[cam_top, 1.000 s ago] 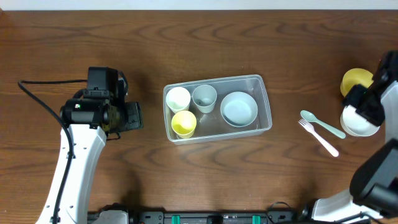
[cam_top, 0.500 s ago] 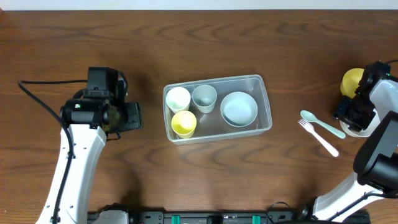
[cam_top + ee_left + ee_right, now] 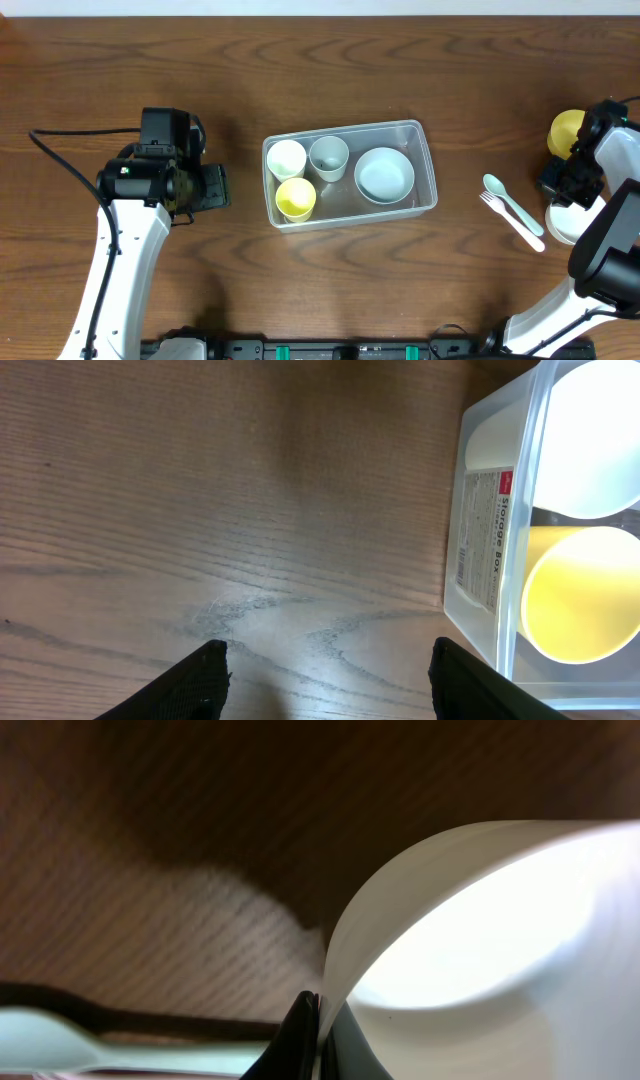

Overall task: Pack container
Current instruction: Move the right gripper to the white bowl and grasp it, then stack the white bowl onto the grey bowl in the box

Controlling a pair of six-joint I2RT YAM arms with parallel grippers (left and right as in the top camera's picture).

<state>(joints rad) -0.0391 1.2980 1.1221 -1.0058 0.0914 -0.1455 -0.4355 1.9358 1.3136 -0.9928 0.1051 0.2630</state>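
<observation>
Right gripper (image 3: pixel 318 1022): pinched almost closed on the rim of white round bowl (image 3: pixel 480 950). Mint plastic spoon (image 3: pixel 494 185) and white plastic fork (image 3: pixel 535 241) just beside it, on the side toward clear rectangular plastic container (image 3: pixel 428 165), itself well apart. Left gripper (image 3: pixel 330 680): spread wide, holding nothing, bare wooden table (image 3: pixel 200 510) under the fingers, container end wall near.

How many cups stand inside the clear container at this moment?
3. A white cup at the container's far left corner, a pale grey cup just right of it, and a yellow cup at the near left corner. None seems hidden.
</observation>
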